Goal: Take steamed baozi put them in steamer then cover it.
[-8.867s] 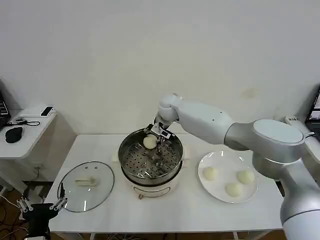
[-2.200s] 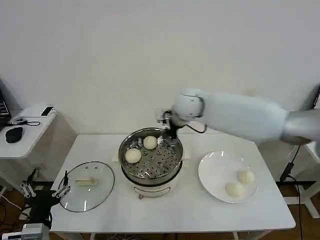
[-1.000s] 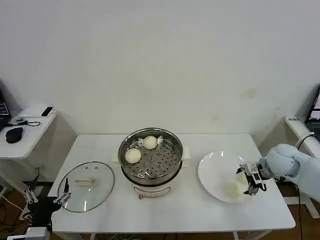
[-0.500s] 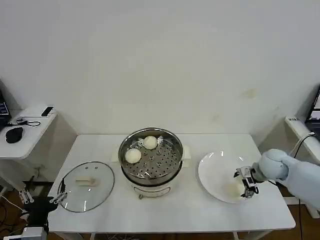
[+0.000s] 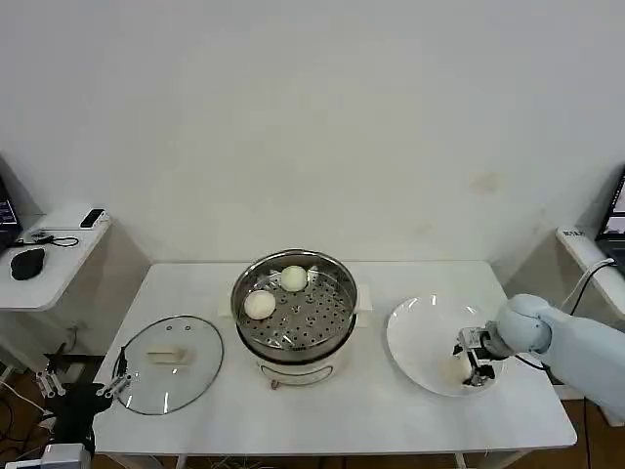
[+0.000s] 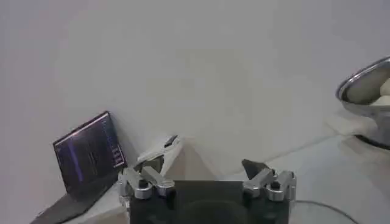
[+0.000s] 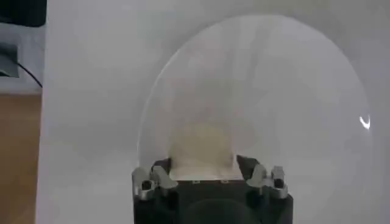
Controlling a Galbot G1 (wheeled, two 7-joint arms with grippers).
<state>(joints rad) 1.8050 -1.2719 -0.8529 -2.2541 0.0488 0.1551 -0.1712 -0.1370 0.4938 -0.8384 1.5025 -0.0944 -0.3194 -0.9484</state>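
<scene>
The round shiny stainless-steel steamer (image 5: 294, 311) sits mid-table with two cream-white steamed baozi (image 5: 259, 305) on its perforated tray, the clear glass cover (image 5: 167, 362) lying left of it. To the steamer's right, the right gripper (image 5: 469, 354) reaches into the flat white plate (image 5: 415, 337), fingers (image 7: 159, 169) spread either side of a baozi (image 7: 202, 147). Beyond the cover, off the table (image 5: 337, 410) edge, the left gripper (image 5: 83, 386) hangs idle with fingers spread.

Steamer centre table, lid to its left, plate to its right.
Two baozi (image 5: 260, 304) sit in the steamer (image 5: 294, 315) towards its left and back; the cover (image 5: 168, 362) lies flat on the table (image 5: 371, 410) alongside. Over on the plate (image 5: 420, 337), the right gripper (image 5: 471, 359) is down around a bun (image 7: 202, 143). The left gripper (image 5: 83, 396) hangs off the table's left front corner.
</scene>
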